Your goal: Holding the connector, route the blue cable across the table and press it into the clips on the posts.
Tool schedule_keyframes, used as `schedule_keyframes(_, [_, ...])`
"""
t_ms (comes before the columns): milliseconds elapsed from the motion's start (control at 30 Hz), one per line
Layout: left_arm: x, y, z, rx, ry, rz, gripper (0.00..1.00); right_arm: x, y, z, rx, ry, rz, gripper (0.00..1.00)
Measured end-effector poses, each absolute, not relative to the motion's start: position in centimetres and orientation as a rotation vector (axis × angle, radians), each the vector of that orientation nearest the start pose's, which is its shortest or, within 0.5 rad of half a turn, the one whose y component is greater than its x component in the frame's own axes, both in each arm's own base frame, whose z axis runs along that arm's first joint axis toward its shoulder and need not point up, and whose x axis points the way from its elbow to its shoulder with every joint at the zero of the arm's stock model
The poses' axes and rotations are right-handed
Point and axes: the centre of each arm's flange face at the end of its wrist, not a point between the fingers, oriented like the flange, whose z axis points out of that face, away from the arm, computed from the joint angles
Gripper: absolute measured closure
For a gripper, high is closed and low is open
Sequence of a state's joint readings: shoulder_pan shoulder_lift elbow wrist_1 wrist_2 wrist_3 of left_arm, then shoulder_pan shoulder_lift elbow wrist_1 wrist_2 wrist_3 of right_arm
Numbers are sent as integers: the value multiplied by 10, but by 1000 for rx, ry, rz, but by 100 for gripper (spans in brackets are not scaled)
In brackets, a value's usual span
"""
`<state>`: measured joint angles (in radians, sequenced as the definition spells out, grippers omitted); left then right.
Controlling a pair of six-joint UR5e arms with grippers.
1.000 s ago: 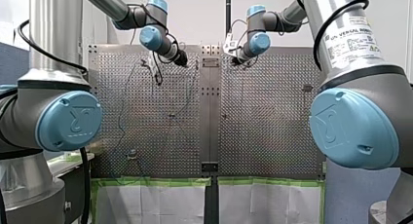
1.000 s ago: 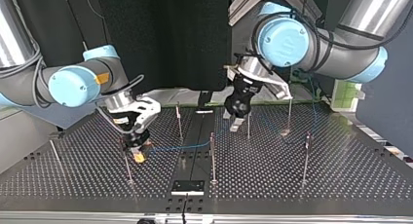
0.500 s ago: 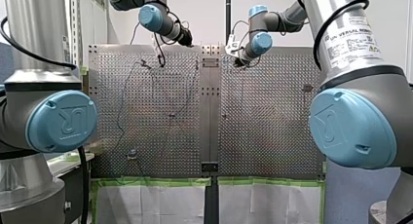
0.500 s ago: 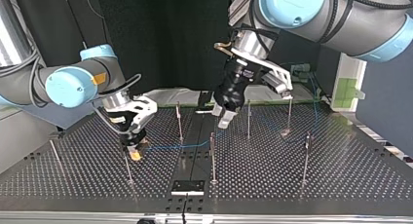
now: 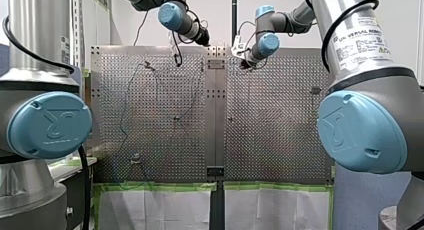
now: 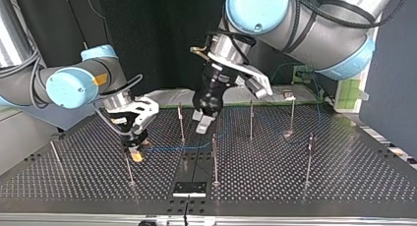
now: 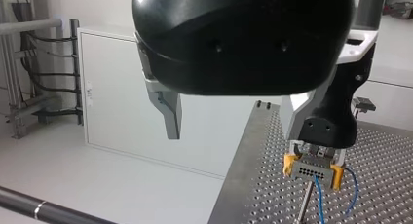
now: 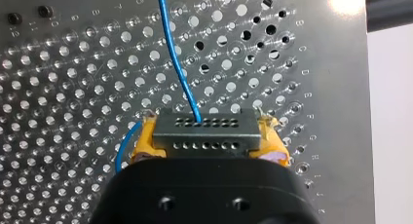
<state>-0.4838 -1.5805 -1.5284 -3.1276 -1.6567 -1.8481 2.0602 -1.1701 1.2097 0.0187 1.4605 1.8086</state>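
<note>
While my right hand [image 6: 136,154] clamps the connector [image 8: 204,135] at the top view's left, my left hand [image 6: 202,123] hangs open at centre.

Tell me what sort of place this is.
Probably a robotics lab test cell: a perforated metal table set with thin metal posts, two silver robot arms with blue joint caps over it, and a thin blue cable ending in a grey multi-pin connector.

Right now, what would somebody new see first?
Probably my left arm's big black tool, hanging open near the posts in the top view's middle. Next, my right tool at that view's left, pinching a grey connector with a blue cable trailing across the holey table.
</note>
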Motion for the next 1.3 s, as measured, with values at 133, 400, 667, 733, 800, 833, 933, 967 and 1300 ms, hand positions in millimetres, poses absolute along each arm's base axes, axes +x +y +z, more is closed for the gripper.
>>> schedule_keyframes(133, [387, -359, 505, 91, 1544, -540, 1, 433, -507, 433, -2238, 1557, -2406, 100])
schedule_keyframes(400, [391, -390, 503, 93, 1545, -523, 1, 432, -508, 433, -2237, 1559, -2407, 100])
schedule_keyframes(667, [414, -400, 492, 54, 1560, -463, 1, 432, -508, 433, -2236, 1560, -2409, 100])
schedule_keyframes(733, [421, -400, 486, 41, 1570, -443, 1, 432, -508, 433, -2236, 1559, -2409, 100])
schedule_keyframes(800, [428, -401, 477, 28, 1581, -421, 1, 432, -508, 433, -2236, 1559, -2410, 100])
schedule_keyframes(833, [431, -401, 473, 23, 1586, -411, 1, 432, -508, 433, -2236, 1559, -2410, 100])
schedule_keyframes(933, [439, -402, 458, 9, 1607, -378, 1, 432, -508, 433, -2235, 1560, -2410, 100])
schedule_keyframes(967, [442, -403, 452, 6, 1615, -367, 1, 432, -508, 433, -2235, 1560, -2410, 100])
schedule_keyframes(1300, [465, -415, 410, 9, 1661, -333, 1, 433, -508, 433, -2231, 1561, -2409, 100])
